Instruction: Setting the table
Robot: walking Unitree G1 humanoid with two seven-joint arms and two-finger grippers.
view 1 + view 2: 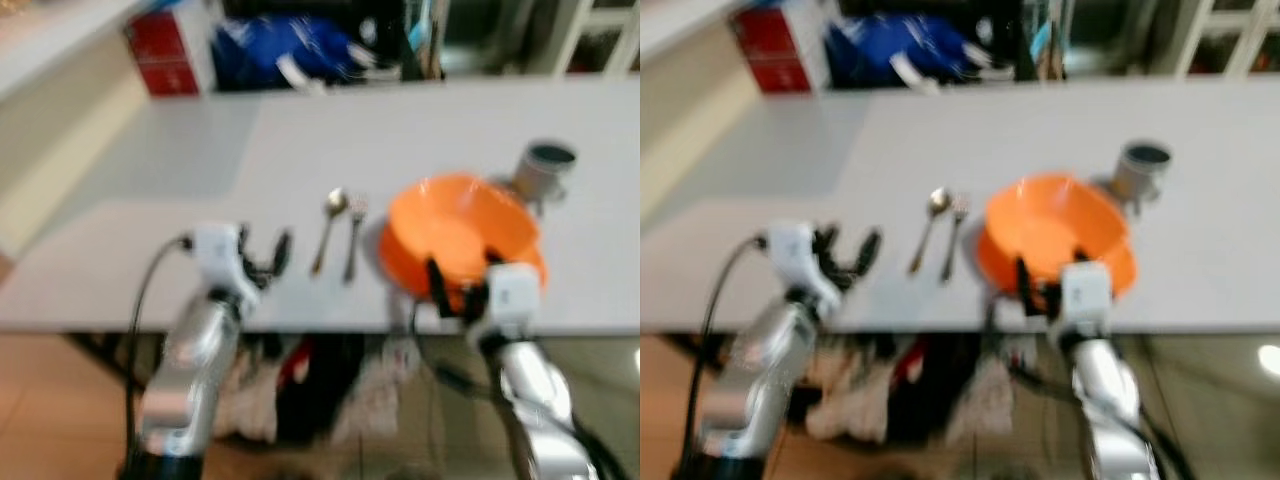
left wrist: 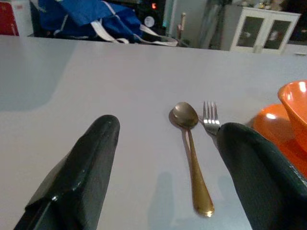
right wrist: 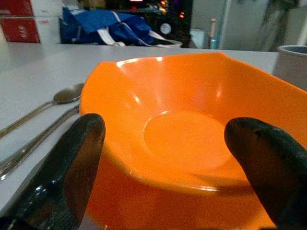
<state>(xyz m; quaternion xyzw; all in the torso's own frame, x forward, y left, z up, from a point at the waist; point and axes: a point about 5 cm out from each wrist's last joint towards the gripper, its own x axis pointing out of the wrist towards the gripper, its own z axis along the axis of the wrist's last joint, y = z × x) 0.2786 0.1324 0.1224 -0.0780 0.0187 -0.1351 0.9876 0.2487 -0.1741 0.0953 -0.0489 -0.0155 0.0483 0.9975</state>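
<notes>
A gold-handled spoon [image 1: 330,225] and a fork [image 1: 353,235] lie side by side near the front of the white table [image 1: 200,150]. Right of them an orange bowl [image 1: 460,225] sits on an orange plate [image 2: 273,122], with a grey cup [image 1: 545,168] behind it. My left gripper [image 1: 265,250] hovers open over the table's front, left of the spoon [image 2: 192,148] and fork [image 2: 209,120]. My right gripper [image 1: 462,285] is open at the bowl's near rim; in the right wrist view its fingers flank the bowl [image 3: 182,129] without closing on it.
A blue bag [image 1: 280,50] and a red box [image 1: 165,50] stand beyond the table's far edge. A white cabinet [image 2: 264,31] is further back. Crumpled cloth lies on the floor below the near edge. Bare tabletop stretches left and behind the cutlery.
</notes>
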